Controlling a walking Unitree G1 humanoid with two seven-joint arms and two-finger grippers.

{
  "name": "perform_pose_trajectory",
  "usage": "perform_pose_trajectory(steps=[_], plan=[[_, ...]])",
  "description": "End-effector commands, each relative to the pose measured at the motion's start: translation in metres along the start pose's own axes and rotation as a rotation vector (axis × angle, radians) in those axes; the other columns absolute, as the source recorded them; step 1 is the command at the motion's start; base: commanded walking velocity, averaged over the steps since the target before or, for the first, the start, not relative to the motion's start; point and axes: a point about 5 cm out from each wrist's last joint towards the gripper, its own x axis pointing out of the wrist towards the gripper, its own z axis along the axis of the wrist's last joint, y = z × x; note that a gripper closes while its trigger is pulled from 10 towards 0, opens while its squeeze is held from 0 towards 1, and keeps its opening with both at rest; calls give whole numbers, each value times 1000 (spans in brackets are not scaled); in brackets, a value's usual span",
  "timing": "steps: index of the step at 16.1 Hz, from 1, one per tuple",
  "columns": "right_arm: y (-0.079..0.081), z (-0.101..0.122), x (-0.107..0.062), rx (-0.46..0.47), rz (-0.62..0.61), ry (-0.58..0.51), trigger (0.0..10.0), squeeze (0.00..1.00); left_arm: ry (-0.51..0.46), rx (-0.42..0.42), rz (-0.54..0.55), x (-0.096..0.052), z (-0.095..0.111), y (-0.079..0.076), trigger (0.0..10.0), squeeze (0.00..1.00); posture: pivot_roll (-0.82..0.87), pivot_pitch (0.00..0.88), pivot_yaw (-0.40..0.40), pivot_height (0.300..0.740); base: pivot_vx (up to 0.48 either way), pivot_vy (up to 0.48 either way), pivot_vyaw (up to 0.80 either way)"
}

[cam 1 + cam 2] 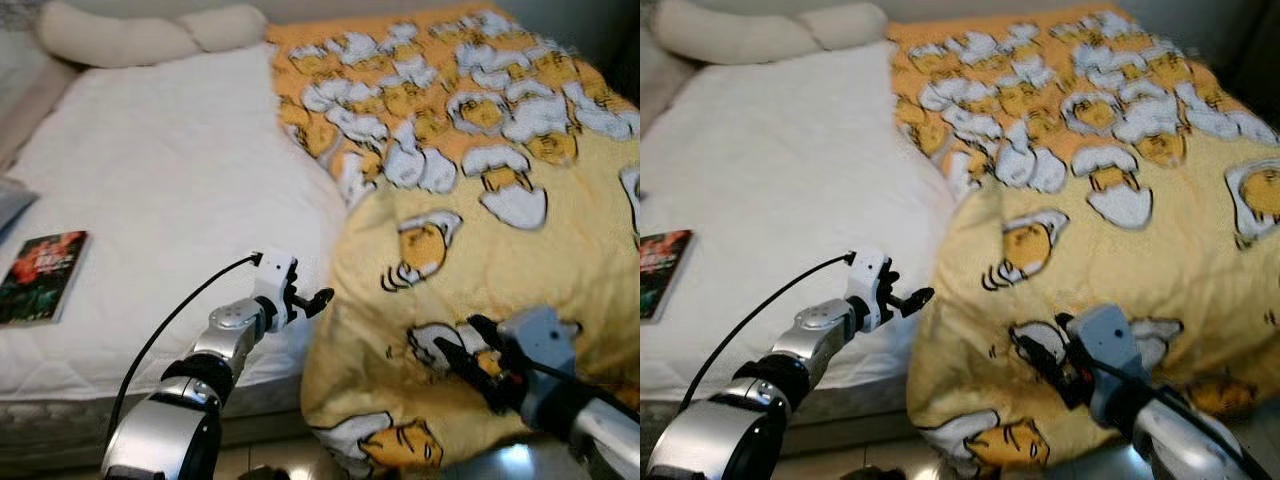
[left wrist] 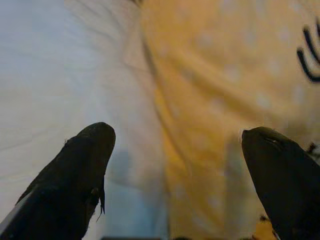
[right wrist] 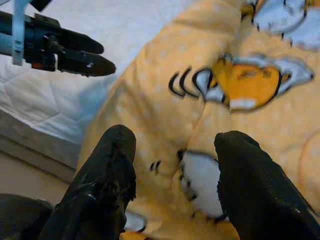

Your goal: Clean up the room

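Bed (image 1: 170, 190), white sheet; yellow blanket (image 1: 470, 250) over its right side and foot edge.
Book (image 1: 42, 275) at left edge, title unreadable. Left gripper (image 1: 318, 298) and right gripper (image 1: 452, 345), fingers apart, at blanket's foot edge.

The yellow blanket (image 1: 480, 250) is soft matt cloth, rumpled and printed, beside the white mattress cover (image 1: 170, 200), a matt quilted cloth stitched in squares. The book (image 1: 42, 275) near the bed's left edge has a glossy paper cover. The left arm (image 1: 190, 400) is polished silver metal, and its gripper fingers (image 2: 75, 180) look like matt black plastic.
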Motion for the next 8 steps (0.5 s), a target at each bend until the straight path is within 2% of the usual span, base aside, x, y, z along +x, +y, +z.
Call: perform_pose_trajectory(steps=[1, 2, 3, 4, 6, 8], plan=[[7, 2, -5, 33, -3, -9, 10000, 0, -2, -2, -14, -2, 0, 3, 10000, 835, -412, 161, 159, 740, 0, 0, 0], [11, 1, -8, 39, -3, -4, 10000, 0, 3, 3, -19, -1, 0, 2, 10000, 569, -418, 157, 162, 740, 0, 0, 0], [15, 0, -14, 47, -10, 8, 10000, 0, 5, 22, -38, 0, 0, -1, 10000, 71, -426, 148, 163, 740, 0, 0, 0], [17, 0, -20, 56, -10, 24, 10000, 0, 23, 28, -47, 1, -4, -4, 10000, 0, -430, 147, 149, 740, 0, 0, 0], [15, -1, -27, 59, 2, 53, 10000, 0, 43, 21, -12, 2, -8, -5, 10000, 0, -433, 169, 134, 740, 0, 0, 0], [14, 2, -28, 40, 19, 62, 10000, 0, 76, 57, 26, 2, -15, -6, 10000, 0, -453, 152, 112, 740, 0, 0, 0]])
